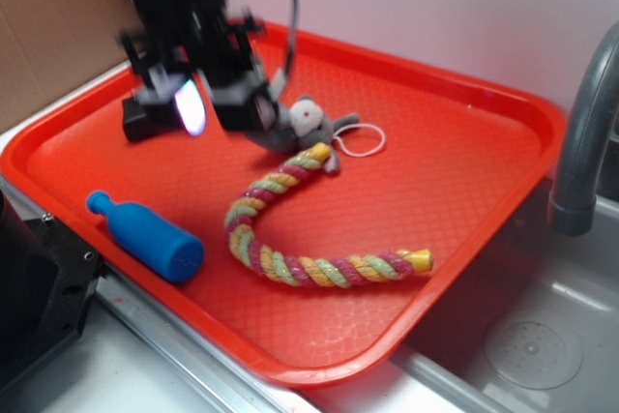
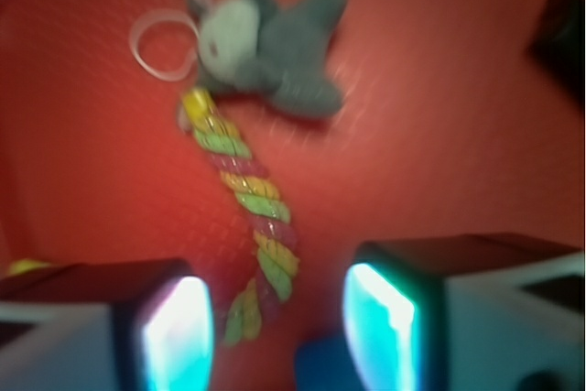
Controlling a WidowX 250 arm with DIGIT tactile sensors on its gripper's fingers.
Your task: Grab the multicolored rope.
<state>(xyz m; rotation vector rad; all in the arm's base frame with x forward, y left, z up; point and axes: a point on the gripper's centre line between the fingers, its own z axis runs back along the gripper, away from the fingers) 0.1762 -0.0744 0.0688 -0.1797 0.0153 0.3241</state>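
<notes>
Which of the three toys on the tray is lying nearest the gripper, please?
The multicolored rope: its bend lies nearest the gripper, while the grey plush toy lies farther off.

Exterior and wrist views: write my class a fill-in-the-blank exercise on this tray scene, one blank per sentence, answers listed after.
1. The multicolored rope, the blue bottle and the grey plush toy all lie on a tray coloured ____.
2. In the wrist view, the gripper fingers stand apart, so it is ____.
3. One yellow rope end lies right beside the grey ____.
4. The plush toy's thin string loop is coloured ____.

Answers: red; open; plush toy; white
</notes>
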